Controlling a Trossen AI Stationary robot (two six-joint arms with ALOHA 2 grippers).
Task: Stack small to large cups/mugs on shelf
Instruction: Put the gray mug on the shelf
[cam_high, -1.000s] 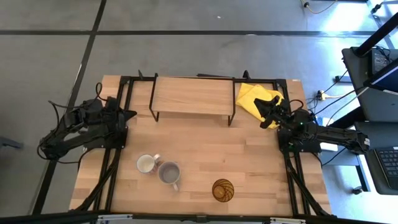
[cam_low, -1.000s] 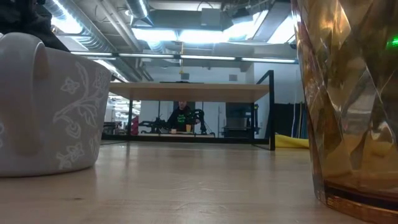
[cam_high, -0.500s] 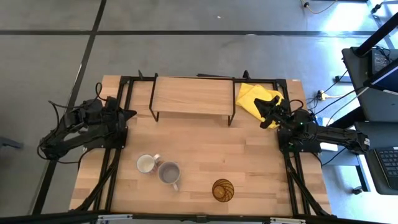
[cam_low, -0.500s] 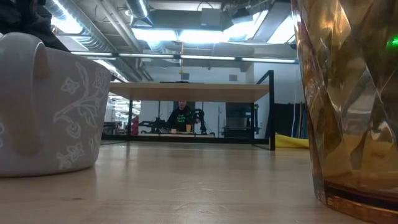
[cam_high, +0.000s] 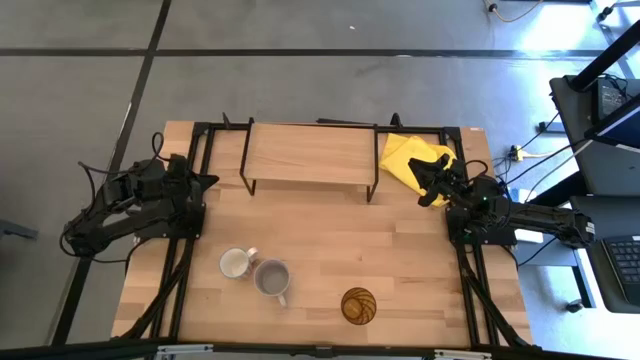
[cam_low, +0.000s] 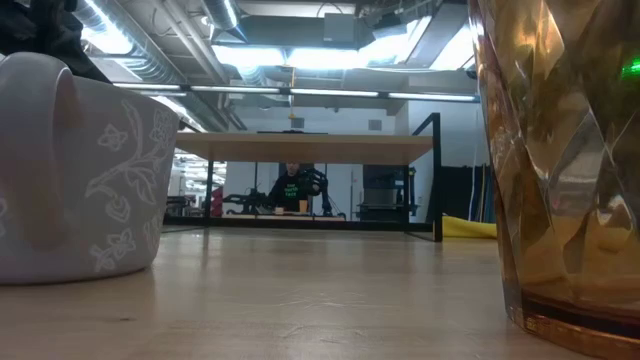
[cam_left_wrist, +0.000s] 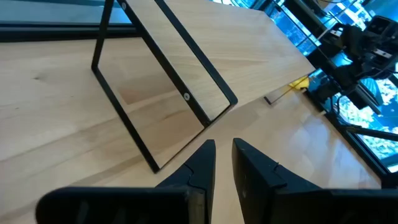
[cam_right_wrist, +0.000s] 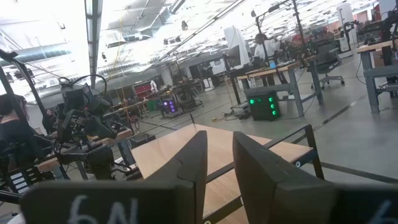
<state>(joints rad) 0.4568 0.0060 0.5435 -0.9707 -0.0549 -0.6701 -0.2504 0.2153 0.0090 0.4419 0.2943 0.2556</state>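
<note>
Left pincer (cam_high: 207, 182) sat parked at the surface's (cam_high: 400, 250) left edge, by the shelf's (cam_high: 308, 153) left legs; in its wrist view the fingers (cam_left_wrist: 200, 163) stood nearly pressed together w/ only a thin slit between, pinching nothing. Right pincer (cam_high: 428, 192) rested at the far right, over a yellow cloth (cam_high: 402, 152) beside the shelf's right end; its fingers showed a narrow gap in its wrist view, also empty. Both arms looked to be in a waiting pose, well apart from the cups, so my guess: no pick had begun.

Shelf stood at the far middle of the surface, its top bare. All three vessels sat on the near half, none on the shelf. White mug (cam_high: 234, 263) was leftmost, w/ the grey mug (cam_high: 271, 277) touching or just beside it on its right, handle pointing near. Amber tumbler (cam_high: 359, 304) stood apart to the right, nearest the front edge, upright & open end up.

Judgement: for small-to-large nesting, the largest vessel prob. needs to go on the shelf first, so the others drop inside. The mugs being so close could make a clean grasp on either awkward; the pincer might nudge the neighbour. The tumbler, alone w/ free room round it, looked the easier first grab.
</note>
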